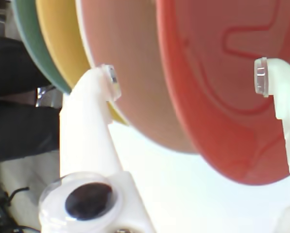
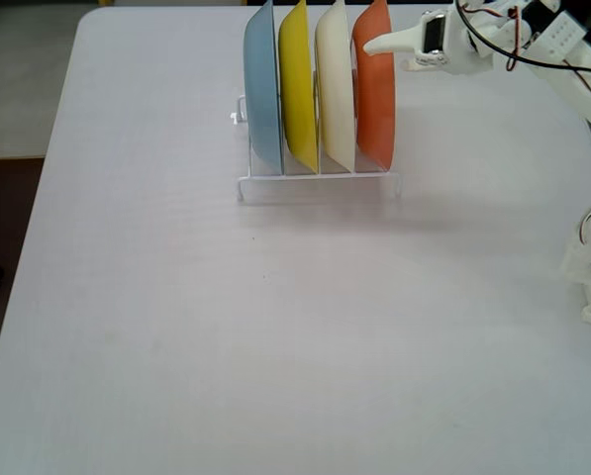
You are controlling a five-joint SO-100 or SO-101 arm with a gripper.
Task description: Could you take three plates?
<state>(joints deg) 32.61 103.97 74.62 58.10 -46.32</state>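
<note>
The fingers (image 1: 186, 82) stand wide apart and hold nothing. In the wrist view the rim of the orange plate (image 1: 222, 97) lies in the gap between them, nearer the finger on that view's left, while the cream-white plate (image 1: 135, 73) sits by that same fingertip. Whether either pad touches plastic I cannot tell.

The step in hand looks like the first grasp, on the orange plate, the one closest to the fingers. To do it well, one finger should slip between orange and cream-white and the other stay on the orange plate's open face, so that only one rim is pinched. As they stand, the fingertip on the left of the wrist view seems to sit at or past the cream-white rim, so closing now risks catching two plates; a small shift toward the orange side would help.

Beyond the cream-white plate stands the yellow plate (image 1: 62, 43), then the light blue plate (image 2: 262, 94), farthest from the fingers. All four stand on edge in the white wire rack (image 2: 315, 183) on the surface (image 2: 176, 336). Lift straight up along the slot, since a sideways pull could tip the rack.
</note>
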